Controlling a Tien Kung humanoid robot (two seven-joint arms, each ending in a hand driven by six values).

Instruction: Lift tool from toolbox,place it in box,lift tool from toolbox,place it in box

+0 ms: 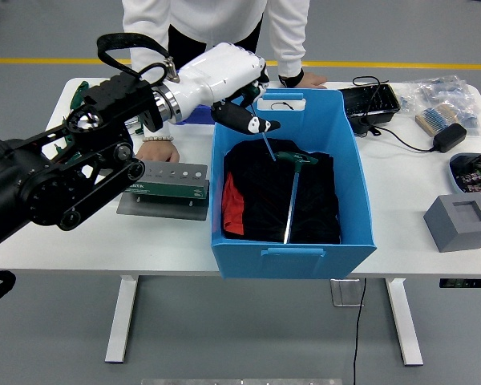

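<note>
Left hand (pixel 242 115) over the far left corner of the blue box (pixel 361 210), fingers pinched on a slim tool (pixel 268 147) hanging above the dark cloth (pixel 264 196) inside; risk of snagging the box wall or slipping from so light a pinch.

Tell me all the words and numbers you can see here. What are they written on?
Green label on the grey tool holder: there is white print, but too blurred and partly hidden by the left arm to read.
Blue box: no print seen.
Grey block: no print seen.
Packets at the far right corner: too small to read.
No numbers or signs can be read anywhere.
</note>
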